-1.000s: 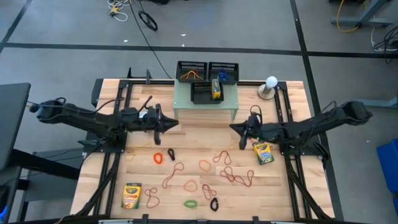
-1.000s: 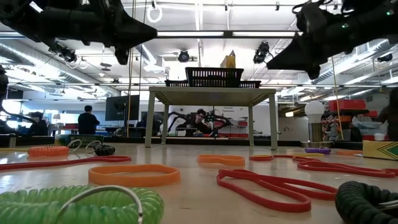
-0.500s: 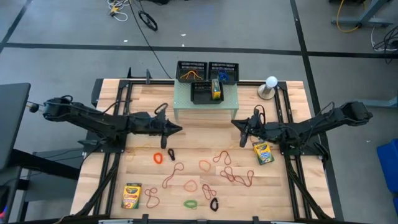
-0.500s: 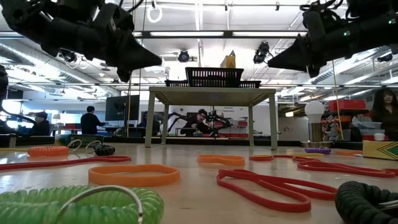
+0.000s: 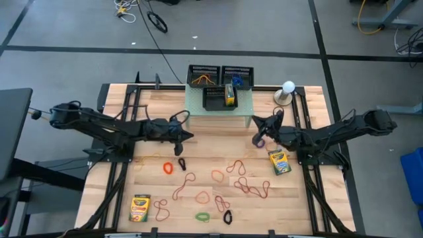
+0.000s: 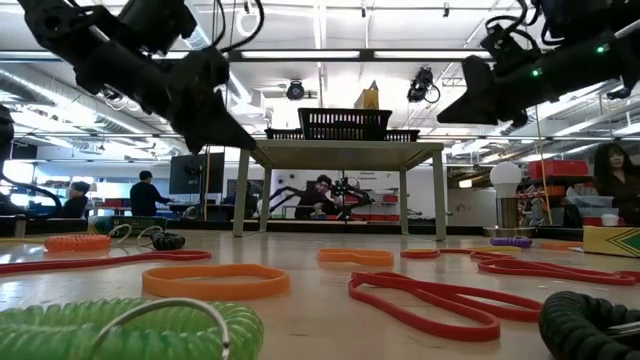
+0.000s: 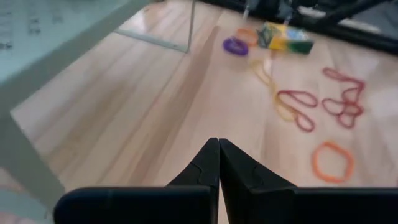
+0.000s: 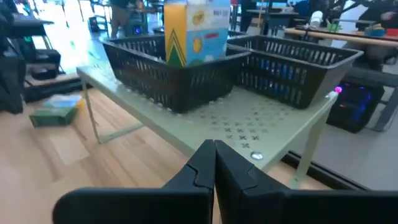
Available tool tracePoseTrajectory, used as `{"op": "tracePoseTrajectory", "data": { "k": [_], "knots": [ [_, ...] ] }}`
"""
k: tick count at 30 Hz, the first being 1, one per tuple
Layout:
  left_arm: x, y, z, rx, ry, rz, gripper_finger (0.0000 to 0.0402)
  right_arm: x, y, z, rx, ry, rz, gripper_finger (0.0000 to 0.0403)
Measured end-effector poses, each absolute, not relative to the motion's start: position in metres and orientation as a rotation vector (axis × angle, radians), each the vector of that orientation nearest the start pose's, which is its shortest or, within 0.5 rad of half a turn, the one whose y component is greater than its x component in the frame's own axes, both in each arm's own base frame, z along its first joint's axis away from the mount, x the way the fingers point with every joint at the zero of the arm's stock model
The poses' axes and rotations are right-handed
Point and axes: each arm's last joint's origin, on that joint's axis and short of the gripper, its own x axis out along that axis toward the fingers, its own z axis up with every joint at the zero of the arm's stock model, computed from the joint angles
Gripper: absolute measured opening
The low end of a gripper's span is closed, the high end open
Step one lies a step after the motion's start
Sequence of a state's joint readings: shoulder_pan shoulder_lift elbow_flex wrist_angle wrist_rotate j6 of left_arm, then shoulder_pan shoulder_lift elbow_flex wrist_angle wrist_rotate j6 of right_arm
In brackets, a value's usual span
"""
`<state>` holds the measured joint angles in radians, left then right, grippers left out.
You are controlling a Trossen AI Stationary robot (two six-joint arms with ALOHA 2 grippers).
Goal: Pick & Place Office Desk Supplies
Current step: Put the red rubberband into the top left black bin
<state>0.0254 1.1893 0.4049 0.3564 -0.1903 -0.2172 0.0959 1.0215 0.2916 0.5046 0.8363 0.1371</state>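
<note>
Progress is judged to be partial. On the pale green riser (image 5: 218, 106) at the far edge of the counter (image 5: 152, 149), three black mesh trays (image 5: 203, 75) are found; one crayon box (image 5: 229, 94) stands upright in the tray nearest the riser's front edge, orange bands (image 5: 203, 80) are seen in the rear tray on the left-arm side, and something blue lies in the rear tray on the right-arm side. These items are taken as already placed. Still left on the counter in front of the riser are two further crayon boxes: one (image 5: 279, 161) just beyond the riser's right-hand leg, beside the right arm, and one (image 5: 140, 207) well away from the riser near the front left corner. A fourth box is not found in the overhead view. A scatter of rubber-band loops (image 5: 248, 187) in red, orange, green and black remains spread across the counter in front of the riser, with a purple loop (image 5: 259, 141) near its right front leg. The left gripper (image 5: 190, 137) is held above the counter just off the riser's left front leg, jaws pressed together with nothing between them. The right gripper (image 5: 255, 121) is held at the riser's right front corner, jaws likewise together and empty. The larger share of the sorting is judged outstanding.
</note>
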Motion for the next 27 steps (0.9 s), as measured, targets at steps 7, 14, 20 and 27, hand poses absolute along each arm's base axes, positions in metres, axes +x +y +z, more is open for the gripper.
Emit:
{"op": "tracePoseTrajectory", "data": {
  "k": [7, 14, 20, 27],
  "knots": [
    [0.228, -0.012, 0.151, -0.031, 0.585, 0.181, 0.0007, 0.189, 0.014, 0.177, -0.057, 0.312, -0.540, 0.0006],
    [0.221, -0.060, 0.167, -0.037, 0.956, 0.128, 0.0066, 0.182, 0.049, 0.178, 0.099, 0.240, -0.451, 0.0003],
    [0.206, -0.094, 0.183, -0.133, 1.113, 0.109, 0.0139, 0.179, 0.075, 0.175, 0.141, 0.173, -0.463, 0.0002],
    [0.214, -0.133, 0.181, -0.300, 0.968, 0.043, 0.0196, 0.191, 0.089, 0.159, 0.155, 0.157, -0.431, 0.0002]
  ]
}}
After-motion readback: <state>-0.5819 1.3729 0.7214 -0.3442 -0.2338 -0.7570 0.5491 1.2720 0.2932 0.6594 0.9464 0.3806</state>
